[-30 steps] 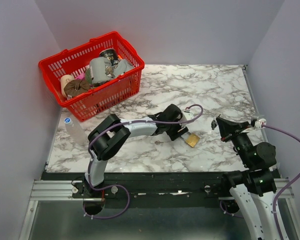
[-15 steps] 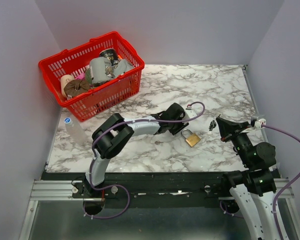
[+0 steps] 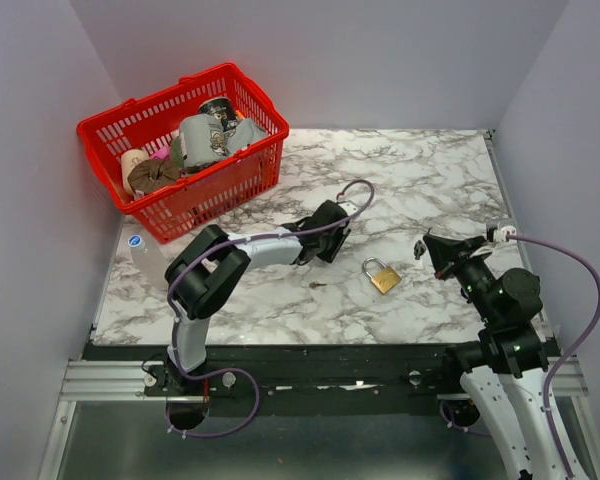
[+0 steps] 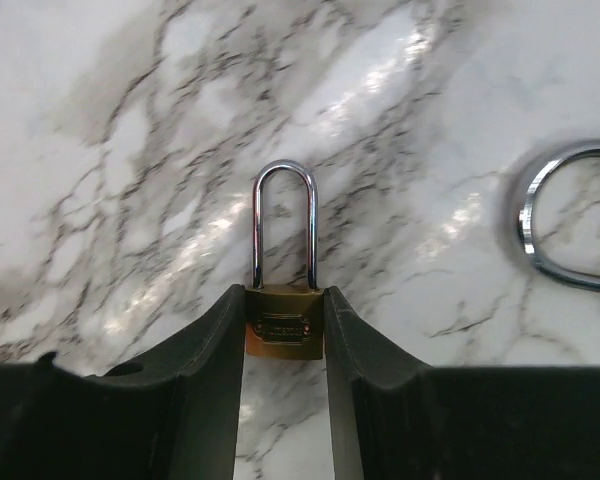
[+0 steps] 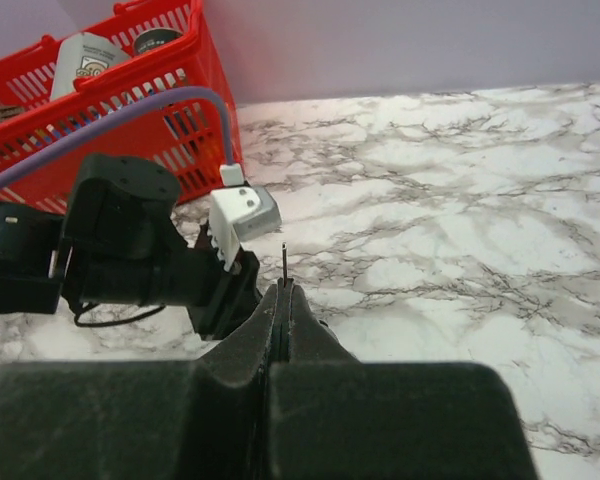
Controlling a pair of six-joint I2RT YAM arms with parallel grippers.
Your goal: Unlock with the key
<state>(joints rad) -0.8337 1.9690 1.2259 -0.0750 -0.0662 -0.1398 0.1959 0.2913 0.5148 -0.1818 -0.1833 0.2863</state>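
The key [image 5: 283, 264] is pinched between the right fingers [image 5: 252, 338], which are pressed together on it. In the right wrist view only the thin silver blade stands up above them, the head hidden in the grip. From above, the key [image 3: 420, 247] hangs over the right part of the marble surface [image 3: 430, 180], near the larger padlock [image 3: 383, 276] but apart from it. The left fingers [image 4: 205, 370] close against both sides of the brass body of a small padlock [image 4: 284, 320]. Its shackle points away along the surface, and the lower end of its body is in view between them. The top view hides this padlock under the left wrist. A second silver shackle [image 4: 555, 230] is cut by the right edge of the left wrist view. Open marble lies behind both arms up to the back wall and toward the right wall. The far left corner is taken by a red basket [image 3: 235, 175], with a clear bottle [image 3: 145, 255] at the left edge. A tiny dark thing [image 3: 318, 286] lies on the surface near the left arm, too small to make out.
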